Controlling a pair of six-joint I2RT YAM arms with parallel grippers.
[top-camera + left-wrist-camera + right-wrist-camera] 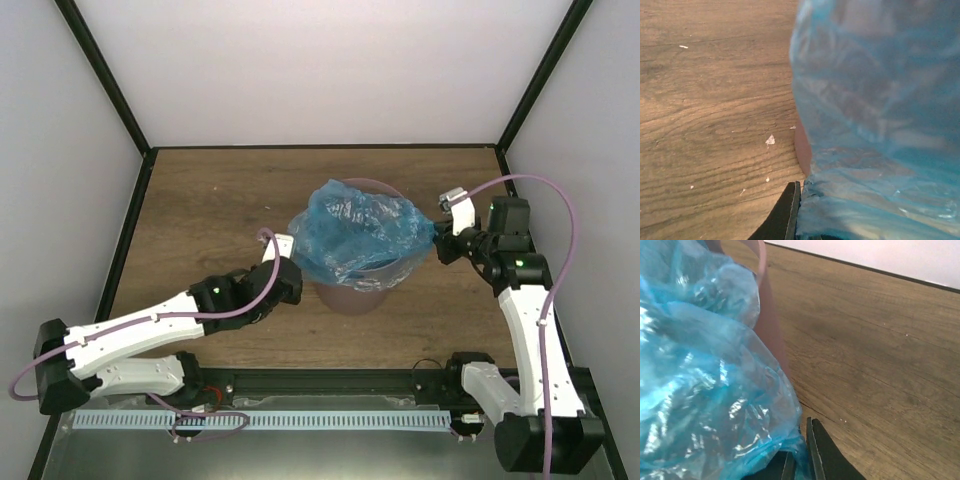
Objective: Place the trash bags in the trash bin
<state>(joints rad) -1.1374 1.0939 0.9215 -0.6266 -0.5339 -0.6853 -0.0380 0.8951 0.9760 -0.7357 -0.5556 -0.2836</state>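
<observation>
The light-blue crinkly trash bag [355, 232] lies bunched over the top of the mauve-brown trash bin [352, 296] at the table's middle. My left gripper [292, 272] is shut on the bag's left edge beside the bin. In the left wrist view the bag [875, 125] fills the right side, a strip of bin wall [802, 145] shows, and one finger [785, 215] presses the plastic. My right gripper [437, 241] is shut on the bag's right edge. In the right wrist view the bag [705, 380] hangs over the bin [771, 325], pinched between the fingers [827, 455].
The wooden table [210, 200] is walled by white panels with a black frame. Small white specks [770, 140] lie on the wood near the bin. Both arms flank the bin, left and right.
</observation>
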